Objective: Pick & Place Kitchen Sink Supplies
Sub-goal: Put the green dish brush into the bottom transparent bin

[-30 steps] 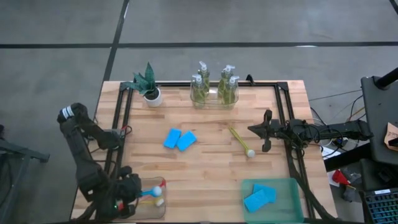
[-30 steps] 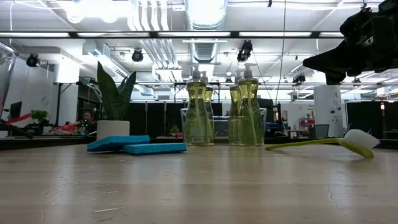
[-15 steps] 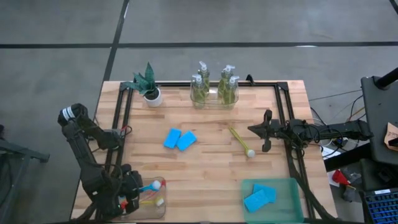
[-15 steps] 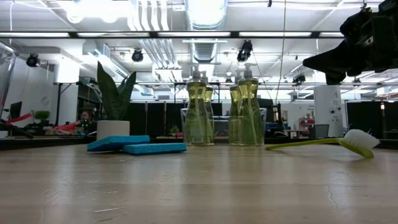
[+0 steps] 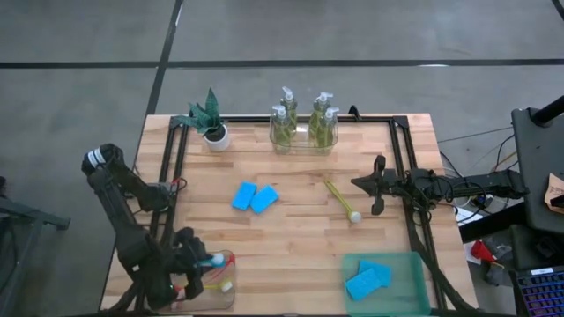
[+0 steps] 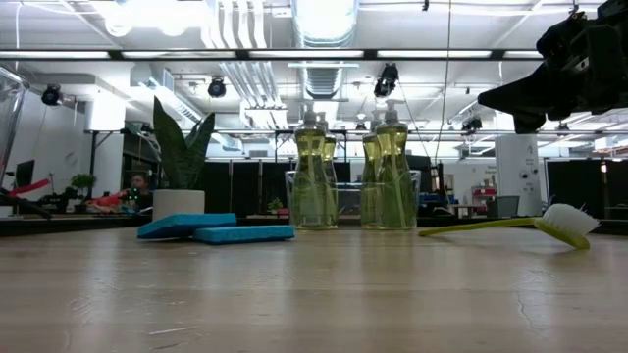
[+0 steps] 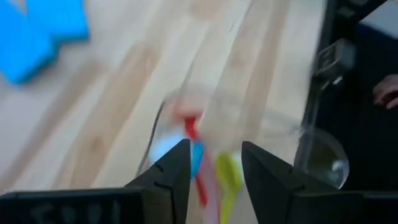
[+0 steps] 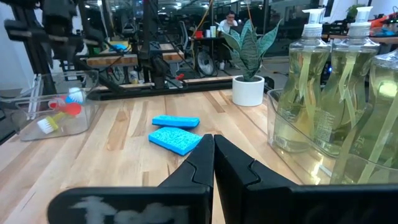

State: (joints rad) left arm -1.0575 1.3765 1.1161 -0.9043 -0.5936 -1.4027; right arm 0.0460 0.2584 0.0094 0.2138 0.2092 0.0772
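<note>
A clear container [image 5: 217, 280] at the table's near left corner holds a blue brush [image 5: 211, 261], a red brush [image 7: 191, 130] and a yellow brush [image 7: 226, 180]. My left gripper [image 7: 215, 163] hangs open over it, slanting down, with the brush handles showing in the gap between its fingers. My right gripper [image 5: 377, 187] is shut and waits level above the table's right side. Another yellow brush [image 5: 342, 201] and two blue sponges [image 5: 255, 197] lie flat mid-table. The pump bottles [image 5: 304, 126] stand in a clear bin at the far edge. My left gripper stands open over the brushes in the container. The blue brush [image 7: 196, 155] shows right beside one finger [image 7: 177, 165], but the blurred view does not let me tell whether that finger touches it.
A green tray [image 5: 414, 264] at the near right holds two more blue sponges [image 5: 367, 280]. A small plant in a white pot [image 5: 211, 123] stands at the far left. Black rails run along both sides of the table. Bare wood lies between the sponges and the near edge.
My left gripper has shifted a little toward the table's right and far edges over the clear container and tipped further down. The blue brush's head has moved slightly toward the far edge inside the container.
</note>
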